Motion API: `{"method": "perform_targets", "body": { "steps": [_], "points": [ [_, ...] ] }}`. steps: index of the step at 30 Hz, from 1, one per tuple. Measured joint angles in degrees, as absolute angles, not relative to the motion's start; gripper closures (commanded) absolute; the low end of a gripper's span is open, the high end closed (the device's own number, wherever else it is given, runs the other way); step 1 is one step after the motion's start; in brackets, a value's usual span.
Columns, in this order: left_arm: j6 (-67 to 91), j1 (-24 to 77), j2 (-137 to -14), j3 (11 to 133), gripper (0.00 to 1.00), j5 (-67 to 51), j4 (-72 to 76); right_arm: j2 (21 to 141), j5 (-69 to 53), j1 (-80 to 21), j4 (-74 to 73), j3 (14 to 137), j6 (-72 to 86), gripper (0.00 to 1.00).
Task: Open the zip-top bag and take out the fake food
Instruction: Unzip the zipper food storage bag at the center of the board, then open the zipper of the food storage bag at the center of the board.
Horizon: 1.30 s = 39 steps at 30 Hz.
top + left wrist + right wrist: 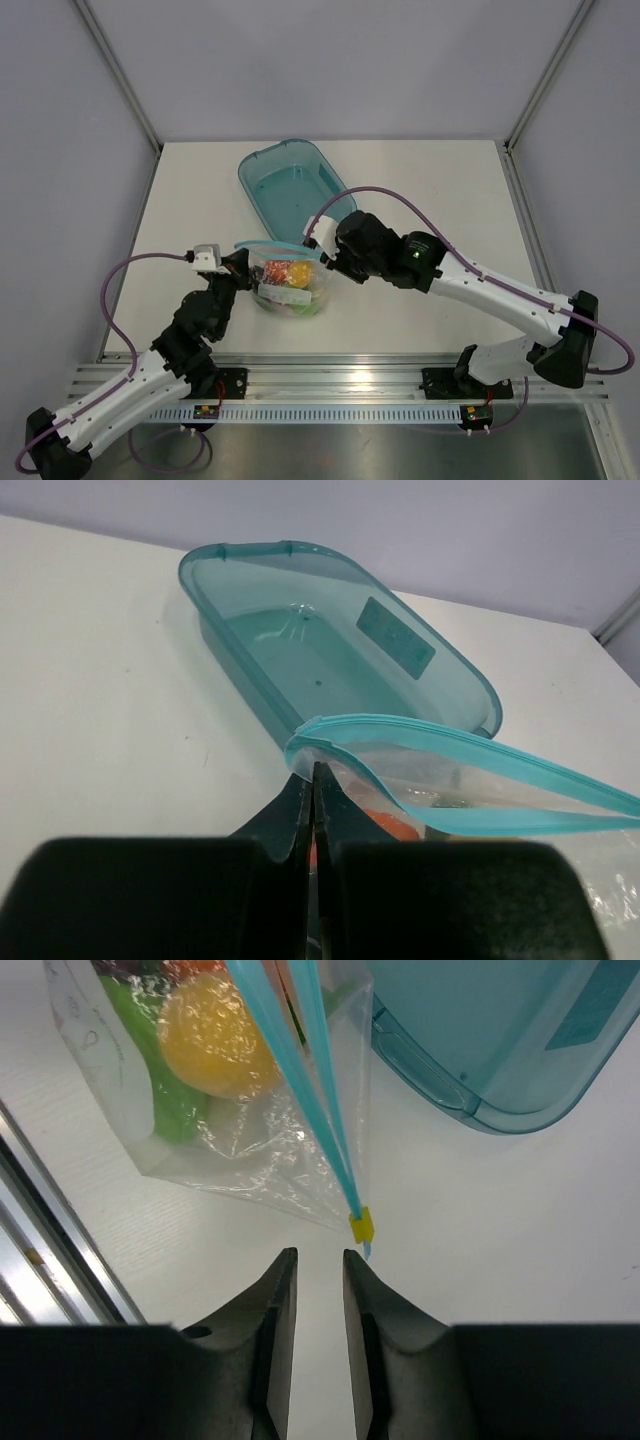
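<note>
- Zip-top bag point(291, 288) sits mid-frame, fake food point(284, 272) inside.
- Left gripper point(314, 781) is clamped tight on its zip corner.
- Right gripper point(318, 1258) is open just a crack, gripping nothing.

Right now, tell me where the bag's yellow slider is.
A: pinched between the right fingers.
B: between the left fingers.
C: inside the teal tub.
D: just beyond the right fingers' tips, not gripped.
D: in the right wrist view the yellow slider sits at the end of the zip-top bag strip, just past the parted right fingers, with nothing between them.
</note>
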State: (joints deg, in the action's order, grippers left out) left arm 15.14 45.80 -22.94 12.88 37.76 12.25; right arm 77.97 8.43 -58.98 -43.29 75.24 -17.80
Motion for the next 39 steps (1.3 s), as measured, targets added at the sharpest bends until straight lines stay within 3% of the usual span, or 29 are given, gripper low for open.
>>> {"method": "perform_targets", "body": {
  "steps": [3,12,39],
  "points": [
    [13.41,45.8,-22.85,12.6,1.0,34.7,14.13,75.02,6.68,-58.96,-40.73,73.69,-18.13,0.62],
    [10.26,45.8,-22.85,11.92,1.0,27.14,18.17,67.79,3.36,-58.89,-26.81,67.99,-19.73,0.63],
    [8.78,45.8,-21.93,10.85,1.0,22.15,20.21,85.49,2.0,-58.83,-11.81,68.27,-20.4,0.75]
  ]
}}
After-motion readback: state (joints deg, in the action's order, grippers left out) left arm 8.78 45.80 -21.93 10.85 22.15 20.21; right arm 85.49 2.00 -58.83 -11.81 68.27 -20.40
